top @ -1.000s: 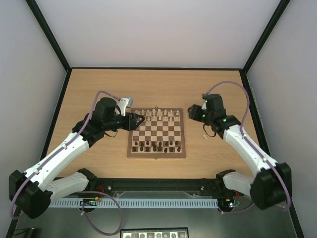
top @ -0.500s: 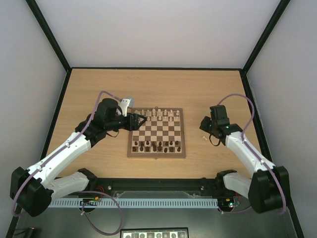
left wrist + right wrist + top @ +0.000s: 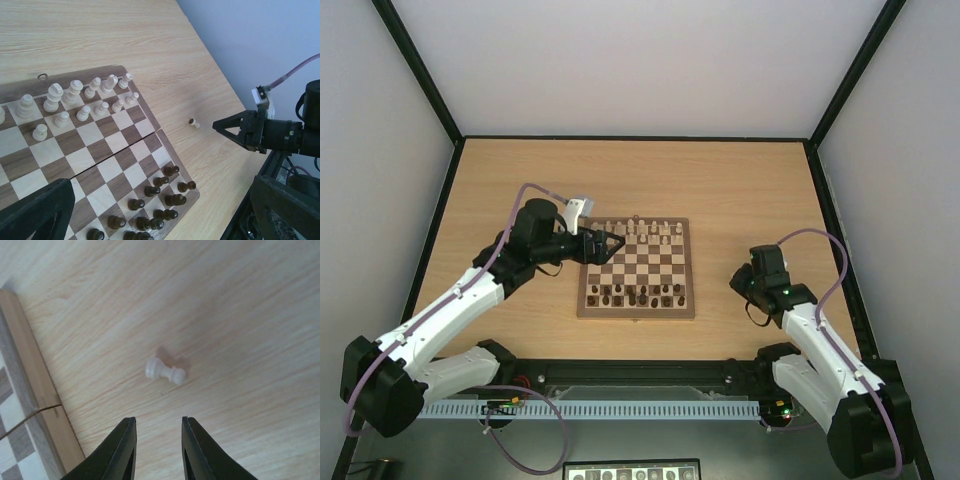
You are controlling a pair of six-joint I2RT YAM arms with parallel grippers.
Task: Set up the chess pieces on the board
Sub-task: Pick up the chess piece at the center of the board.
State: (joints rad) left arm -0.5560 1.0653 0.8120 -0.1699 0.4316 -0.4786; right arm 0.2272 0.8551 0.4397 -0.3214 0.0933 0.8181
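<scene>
The board [image 3: 588, 306] lies mid-table. Pale chess pieces [image 3: 640, 232] fill its two far rows and show upright in the left wrist view [image 3: 75, 100]. One pale pawn [image 3: 165, 371] lies on its side on the bare table right of the board, also seen from the left wrist [image 3: 193, 122]. My right gripper [image 3: 158, 419] hovers just short of that pawn, jaws narrow but open, with nothing between them. It sits right of the board [image 3: 738, 280]. My left gripper [image 3: 613, 245] is wide open over the board's far-left corner [image 3: 162, 182], holding nothing.
Small dark brown chessmen [image 3: 635, 293] crowd the board's two near rows [image 3: 155, 200], some leaning or out of line. Black frame rails [image 3: 830, 220] edge the table. The right arm's fingers [image 3: 235, 131] point toward the fallen pawn.
The right arm swung back toward the near edge and came down by the fallen pawn, jaws narrowing. The left gripper opened wide at the board's far-left corner.
</scene>
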